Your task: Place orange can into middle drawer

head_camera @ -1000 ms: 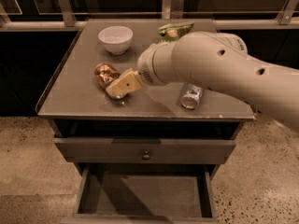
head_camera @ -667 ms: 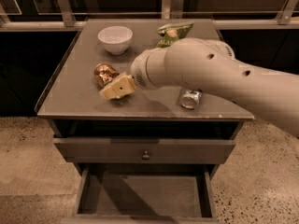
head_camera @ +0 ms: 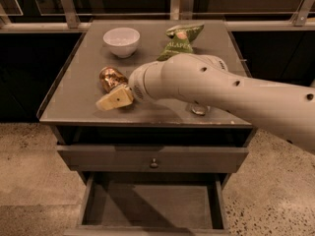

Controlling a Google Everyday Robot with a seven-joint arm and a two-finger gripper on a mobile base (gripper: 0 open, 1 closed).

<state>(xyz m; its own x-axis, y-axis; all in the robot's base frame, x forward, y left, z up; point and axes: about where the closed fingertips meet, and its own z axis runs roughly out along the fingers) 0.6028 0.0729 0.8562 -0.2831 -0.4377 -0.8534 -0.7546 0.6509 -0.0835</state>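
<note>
The orange can (head_camera: 109, 77) lies on its side on the left middle of the grey cabinet top (head_camera: 74, 82). My gripper (head_camera: 114, 98) is low over the top, just in front of the can and touching or nearly touching its near side. My thick white arm reaches in from the right across the top. The middle drawer (head_camera: 147, 205) is pulled open at the bottom of the view, and its flat grey floor holds nothing.
A white bowl (head_camera: 121, 41) stands at the back left and a green chip bag (head_camera: 183, 39) at the back middle. A silver can (head_camera: 199, 108) shows partly under my arm near the front edge. A shut drawer front with a dark knob (head_camera: 153, 163) sits above the open drawer.
My arm has swung left and forward, bringing the gripper up against the orange can's near side. The arm now covers most of the silver can.
</note>
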